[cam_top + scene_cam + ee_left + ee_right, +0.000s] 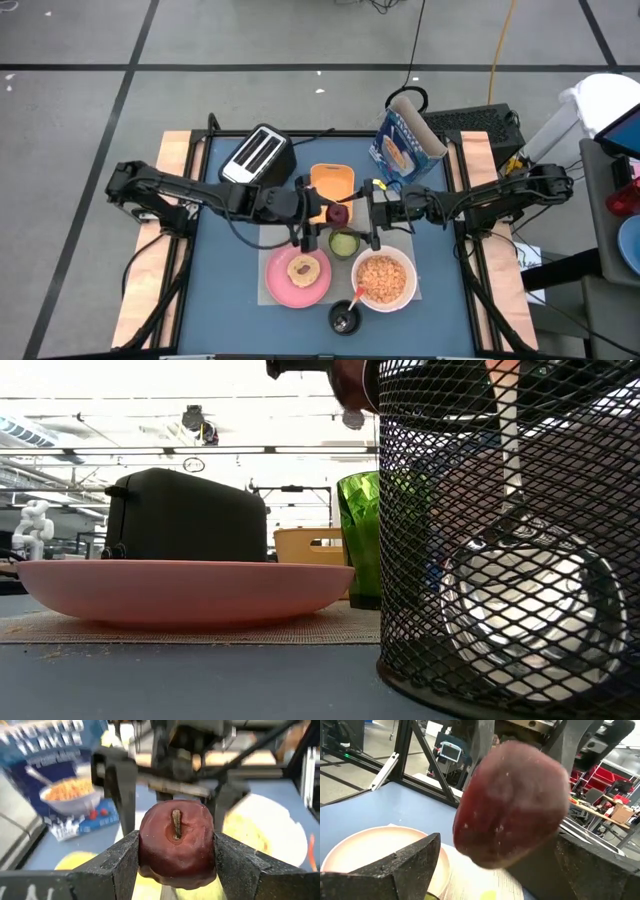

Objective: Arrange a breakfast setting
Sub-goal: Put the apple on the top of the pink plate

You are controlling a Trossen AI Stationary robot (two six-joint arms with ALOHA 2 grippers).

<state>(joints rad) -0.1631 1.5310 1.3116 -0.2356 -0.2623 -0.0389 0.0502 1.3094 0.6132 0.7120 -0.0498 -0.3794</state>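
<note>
At the centre of the high view the two grippers meet over the blue table point(230, 300), with almost no free room between them: the left gripper point(322, 213) comes in from the left and is clamped on the dark-red fruit point(339, 213), whose wrinkled, matte skin and short brown stem fill the left wrist view, pinched between two flat dark fingers point(122, 865). The right gripper point(371, 215) faces it from the right; in the right wrist view its fingers stand spread on either side of the fruit, and whether they touch it cannot be told. The fruit hangs just below the orange rectangular tray point(332, 181) and just above the small green cup point(343, 242), a faceted translucent glass in the low view. Lower left of the cup lies the smooth pink round plate point(285, 285) with the round toast point(304, 268) on it, resting on a woven mat point(276, 240); lower right sits the white bowl point(405, 285), full of orange flakes. A black wire-mesh holder point(345, 318) with the red-handled spoon point(358, 296) stands near the bottom edge. The glossy black-and-silver toaster point(257, 153) occupies the upper left corner of the table, the blue cereal box point(405, 145) the upper right. Bare tabletop remains along the left side and lower left.
</note>
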